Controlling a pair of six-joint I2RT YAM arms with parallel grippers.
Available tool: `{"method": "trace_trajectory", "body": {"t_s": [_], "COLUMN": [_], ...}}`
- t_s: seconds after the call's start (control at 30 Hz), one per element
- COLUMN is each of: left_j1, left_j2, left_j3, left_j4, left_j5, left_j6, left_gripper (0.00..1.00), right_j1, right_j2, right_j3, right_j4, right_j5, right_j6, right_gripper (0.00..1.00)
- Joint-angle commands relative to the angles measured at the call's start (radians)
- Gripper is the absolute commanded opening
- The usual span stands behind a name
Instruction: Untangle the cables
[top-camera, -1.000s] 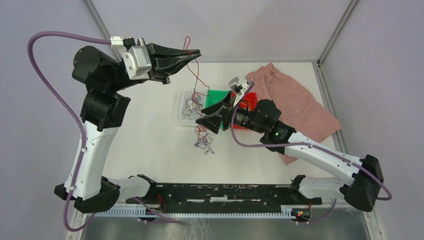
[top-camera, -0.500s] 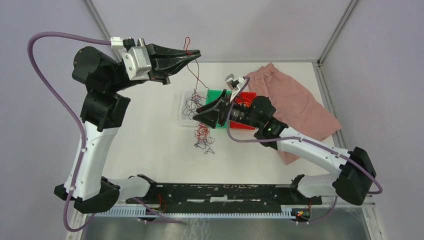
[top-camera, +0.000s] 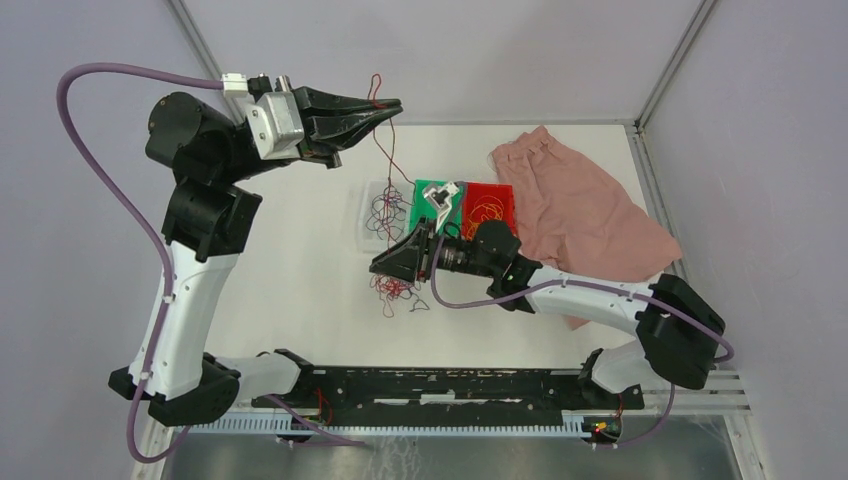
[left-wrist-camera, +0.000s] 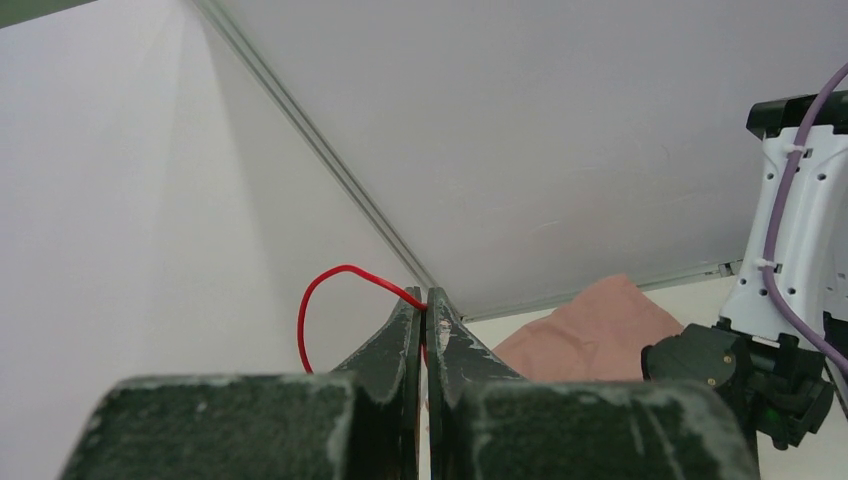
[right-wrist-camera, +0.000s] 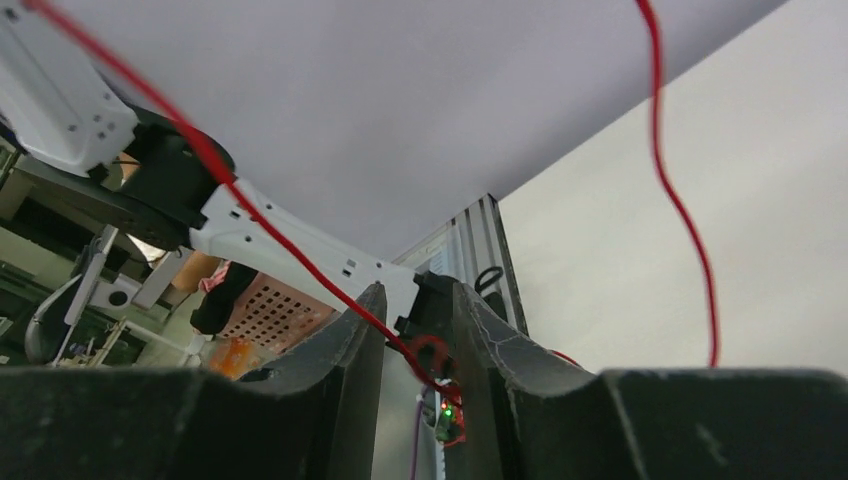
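Note:
My left gripper is raised at the back left, shut on a red cable. This strand loops above the tips and hangs down to the tangle of cables in a clear tray. In the left wrist view the jaws are pressed together on the red strand. More red and purple cables lie bunched on the table. My right gripper hovers well above that bunch. Its jaws stand apart, with a red strand running through the gap.
A green bin and a red bin holding an orange-yellow wire sit behind the right gripper. A pink cloth lies at the back right. The clear tray sits left of the bins.
The right arm has swung left and nearer, from over the green bin to above the red bunch, and its jaws have narrowed. The left arm has not moved.

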Motion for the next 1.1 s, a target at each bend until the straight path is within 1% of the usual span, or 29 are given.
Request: {"method": "trace_trajectory", "body": {"t_s": [0.0,0.3,0.5,0.77,0.9,1.07], "left_j1": [-0.002,-0.001,-0.002,-0.002,-0.001,-0.002], "left_j2": [0.009,0.036,0.073,0.119,0.129,0.142], "left_j3": [0.042,0.109,0.199,0.326,0.351,0.366], "left_j4": [0.048,0.060,0.089,0.109,0.164,0.231], "left_j5": [-0.001,-0.015,-0.042,-0.094,-0.168,-0.281], "left_j6": [-0.022,-0.015,0.008,0.093,0.153,0.256], "left_gripper": [0.03,0.03,0.03,0.03,0.03,0.03], "right_j1": [0.017,0.039,0.052,0.072,0.087,0.094], "right_j2": [0.054,0.152,0.203,0.282,0.335,0.351], "right_j3": [-0.044,-0.119,-0.187,-0.240,-0.270,-0.288], "right_j4": [0.120,0.140,0.146,0.151,0.195,0.204], "right_j5": [0.023,0.051,0.095,0.144,0.173,0.202], "right_j6": [0.031,-0.004,-0.048,-0.081,-0.070,-0.077], "right_gripper": [0.36,0.34,0.32,0.28,0.27,0.27]}}
